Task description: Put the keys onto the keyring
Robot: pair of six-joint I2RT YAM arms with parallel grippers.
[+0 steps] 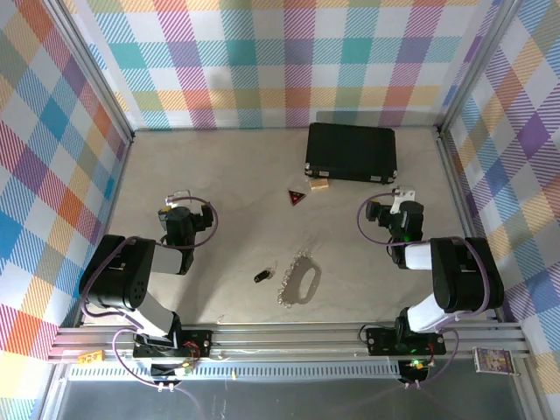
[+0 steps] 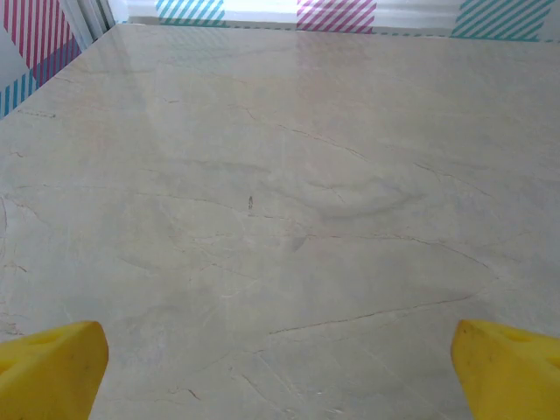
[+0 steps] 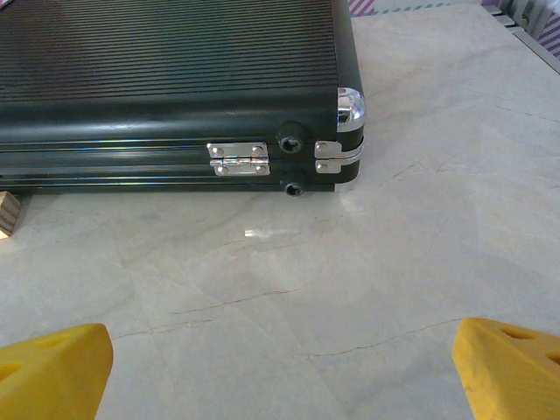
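Observation:
The key (image 1: pixel 262 276), tiny with a black head, lies on the table near the front middle. Just right of it rests the silver keyring (image 1: pixel 300 279), an oblong loop with a beaded chain. My left gripper (image 1: pixel 179 198) sits at the left, well back from both, and stands open with bare table between its yellow fingertips (image 2: pixel 52 367). My right gripper (image 1: pixel 398 198) is at the right, also open and holding nothing. Its yellow fingertips (image 3: pixel 507 367) frame bare table in front of the black case.
A large black ribbed case (image 1: pixel 351 152) (image 3: pixel 166 79) lies at the back right, its hinge side facing my right gripper. A small tan block (image 1: pixel 318 185) and a red-and-black triangular tag (image 1: pixel 297 198) sit in front of it. Plaid walls enclose the table.

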